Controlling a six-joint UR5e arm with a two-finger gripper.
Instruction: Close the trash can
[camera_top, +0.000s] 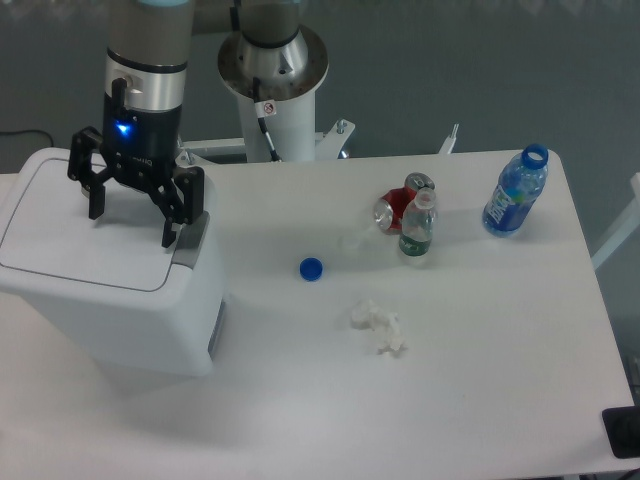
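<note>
Trash can (110, 290) sits at table's 9 o'clock side, white lid (90, 225) looks flat down. Gripper (132, 218) above lid, fingers spread wide, holding nothing. Push straight down, gently; check grey latch (191, 234) at 3 o'clock edge.

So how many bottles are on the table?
2. A blue bottle with a blue cap stands near the far right corner. A small green-labelled bottle stands mid-table, beside the red can. None seem hidden.

The trash can (110, 290) sits at the frame's left, the gripper (132, 222) above its lid. Centre: a cap (311, 268); upper right, a bottle (515, 192).
</note>
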